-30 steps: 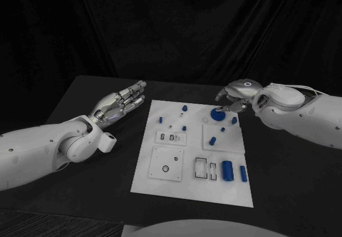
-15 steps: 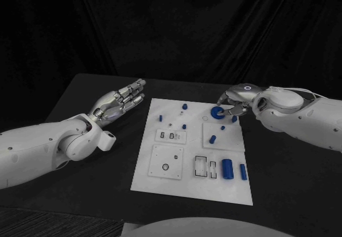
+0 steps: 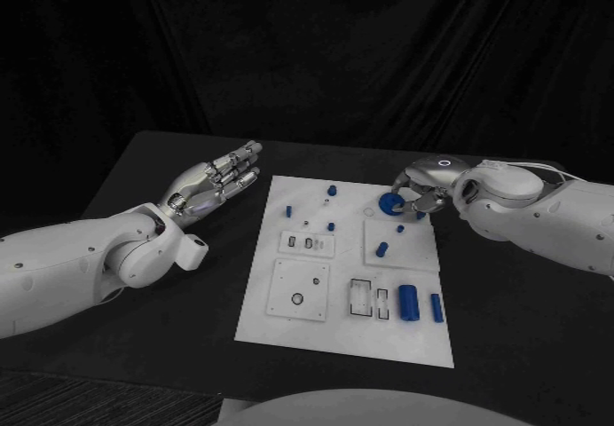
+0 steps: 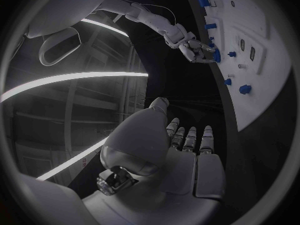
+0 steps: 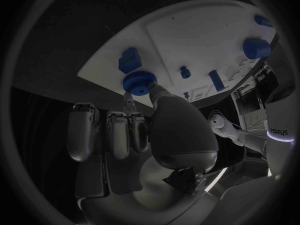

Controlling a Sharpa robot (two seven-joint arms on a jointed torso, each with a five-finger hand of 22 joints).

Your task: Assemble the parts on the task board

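Blue against the white board (image 3: 297, 328), a ribbed round knob (image 3: 389, 203) sits pinched in the fingers of the robot's right hand (image 3: 420, 188), which we see at the board's far right corner. From the right wrist camera we make out the same knob (image 5: 139, 81) gripped between the thumb and a fingertip (image 5: 129, 103), held just over the board's edge (image 5: 109, 60), with a small blue block (image 5: 129, 60) beside it. We cannot tell whether the knob touches the board or hangs a little above it.

The left hand (image 3: 211, 184) lies over the black table (image 3: 141, 177) to the left of the board, palm sideways and released, its fingers straight and apart, grasping nothing. The left wrist camera shows that same flat, empty palm (image 4: 187, 155), with the right hand (image 4: 199, 50) and its knob far across the board.

On the board we see more blue pieces: a cap (image 3: 332, 190) near the far edge, a slim peg (image 3: 289, 212) on the left side, a short peg (image 3: 381, 252) standing on the raised square plate right of centre, and two cylinders (image 3: 408, 304) lying side by side near the right edge, next to the rectangular slots (image 3: 362, 300).
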